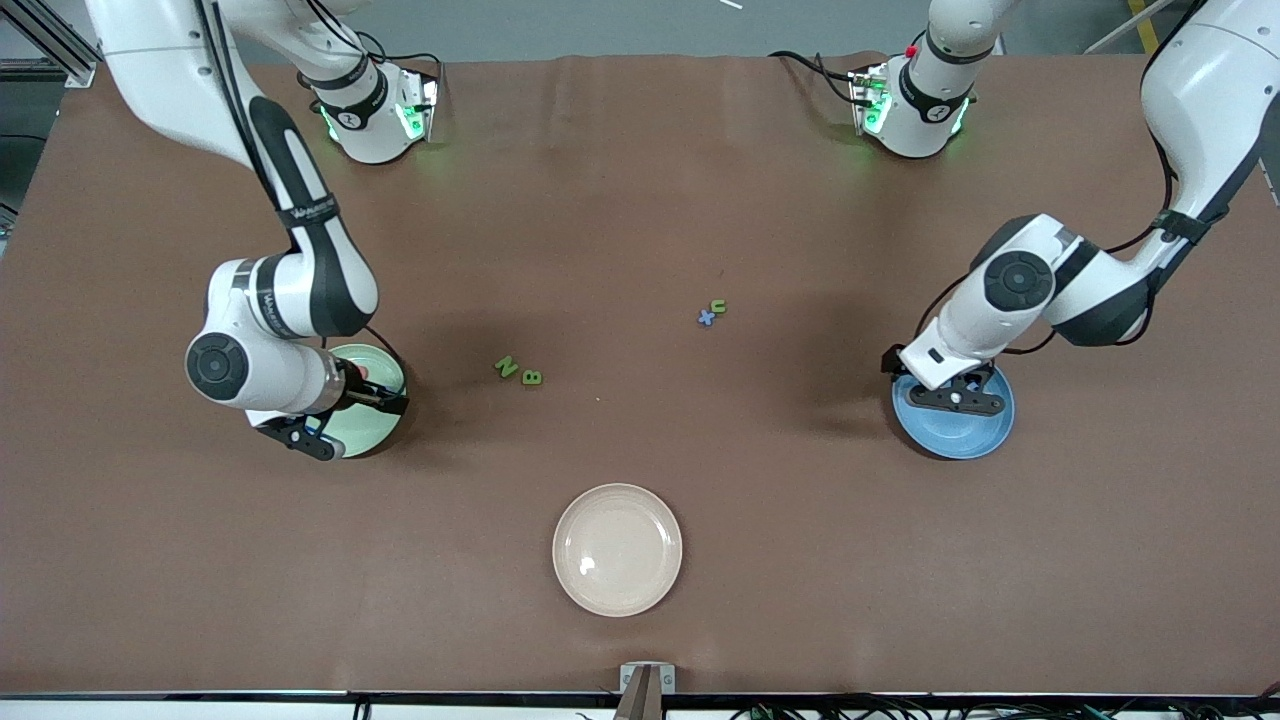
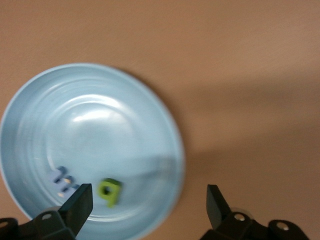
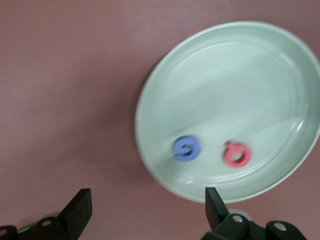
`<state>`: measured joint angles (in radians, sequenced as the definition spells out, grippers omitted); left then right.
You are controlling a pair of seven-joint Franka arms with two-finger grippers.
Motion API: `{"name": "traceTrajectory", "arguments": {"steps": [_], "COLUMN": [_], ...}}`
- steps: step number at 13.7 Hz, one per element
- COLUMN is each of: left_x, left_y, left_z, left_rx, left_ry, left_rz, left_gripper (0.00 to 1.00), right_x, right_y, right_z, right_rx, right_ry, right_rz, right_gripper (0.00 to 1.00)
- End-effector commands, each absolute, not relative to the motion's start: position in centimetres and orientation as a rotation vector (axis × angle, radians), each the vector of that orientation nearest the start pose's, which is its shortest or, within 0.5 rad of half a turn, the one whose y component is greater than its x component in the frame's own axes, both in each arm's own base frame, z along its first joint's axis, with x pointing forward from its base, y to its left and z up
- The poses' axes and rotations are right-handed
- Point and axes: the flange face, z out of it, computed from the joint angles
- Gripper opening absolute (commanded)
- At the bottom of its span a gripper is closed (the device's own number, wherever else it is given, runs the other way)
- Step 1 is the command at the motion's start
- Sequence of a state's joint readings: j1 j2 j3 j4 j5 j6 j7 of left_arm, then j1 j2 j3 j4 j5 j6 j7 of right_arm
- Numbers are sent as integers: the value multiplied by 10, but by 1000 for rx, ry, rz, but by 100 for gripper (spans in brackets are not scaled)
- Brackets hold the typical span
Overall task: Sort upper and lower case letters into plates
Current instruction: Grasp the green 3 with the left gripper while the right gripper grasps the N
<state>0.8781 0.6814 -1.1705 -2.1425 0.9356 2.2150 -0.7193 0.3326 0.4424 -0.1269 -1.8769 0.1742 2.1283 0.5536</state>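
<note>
My left gripper (image 1: 957,400) hangs open over the blue plate (image 1: 975,435), nothing between its fingers. In the left wrist view the blue plate (image 2: 100,135) holds a green b (image 2: 110,192) and a blue m (image 2: 64,179), with the open left gripper (image 2: 149,205) above its rim. My right gripper (image 1: 345,420) is open over the pale green plate (image 1: 375,425). That plate (image 3: 235,90) holds a blue G (image 3: 187,148) and a pink-red Q (image 3: 237,154); the right gripper (image 3: 148,210) is over its edge. On the table lie a green N (image 1: 506,367), green B (image 1: 532,377), blue x (image 1: 706,317) and green n (image 1: 718,306).
A cream-beige plate (image 1: 617,549) sits near the table's front edge, nearer to the front camera than the loose letters. The brown table cover (image 1: 640,180) stretches wide between the two arm bases.
</note>
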Motion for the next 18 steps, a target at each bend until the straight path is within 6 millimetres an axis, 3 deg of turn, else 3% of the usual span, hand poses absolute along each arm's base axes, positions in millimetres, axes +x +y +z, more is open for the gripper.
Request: {"name": "traceTrajectory", "arguments": {"steps": [1, 3, 6, 9, 13, 16, 18], "left_x": [522, 504, 460, 425, 397, 389, 384], "left_y": [-193, -240, -316, -364, -402, -407, -410], "left_z": [260, 261, 258, 249, 205, 196, 190], "left_rx": [-3057, -3069, -3078, -3108, -3067, -3101, -3113], "left_ry": [136, 57, -109, -95, -119, -108, -96], "left_rz": [-52, -66, -77, -43, -19, 7, 34], "left_gripper": [100, 100, 100, 100, 100, 100, 99], "right_x": [579, 570, 560, 538, 519, 505, 505], "right_y": [209, 239, 237, 243, 257, 276, 275], "right_z": [257, 249, 230, 204, 188, 185, 181], "right_rx": [-3043, -3032, -3002, -2952, -2924, -2921, -2928], "right_ry": [709, 773, 934, 1078, 1147, 1182, 1181], "right_rz": [239, 207, 200, 130, 91, 96, 93], "right_gripper": [100, 100, 100, 100, 97, 91, 90]}}
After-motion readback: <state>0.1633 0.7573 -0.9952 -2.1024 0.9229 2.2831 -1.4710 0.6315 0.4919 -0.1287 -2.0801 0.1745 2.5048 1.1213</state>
